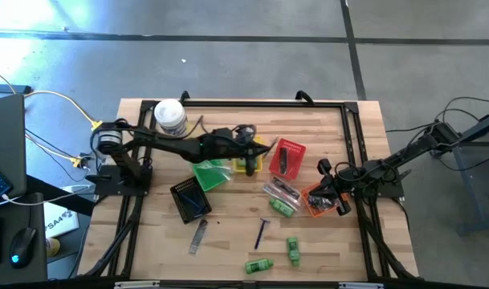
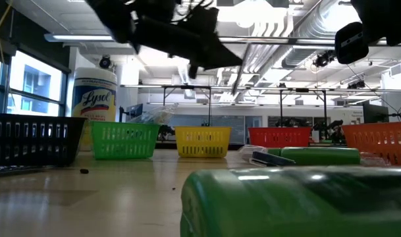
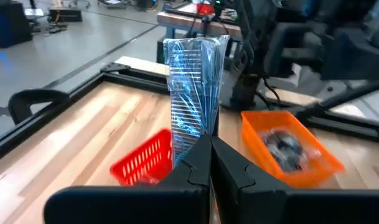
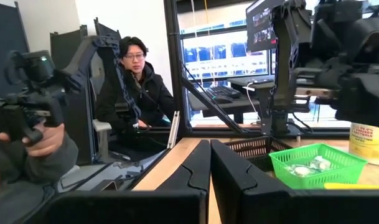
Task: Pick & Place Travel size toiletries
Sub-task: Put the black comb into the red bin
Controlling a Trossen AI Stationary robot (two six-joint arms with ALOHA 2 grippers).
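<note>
1. when you look down from the high view, five small baskets sit on the wooden table: a black basket, a green basket, a yellow basket, a red basket and an orange basket. the red one has dark things in it. green mini bottles, a dark blue razor and a grey comb lie loose near the front edge. the left gripper hangs over the yellow basket. the right gripper is by the orange basket.
2. low view: a white canister reads "lysol". a green bottle lies very close and hides much of the table.
3. left wrist view: the left gripper has its fingers pressed together on a clear plastic pack with a comb inside. the orange basket holds grey bits.
4. right wrist view: the right gripper is pressed together with nothing in it. the green basket holds small round pieces. a person sits behind the table.
</note>
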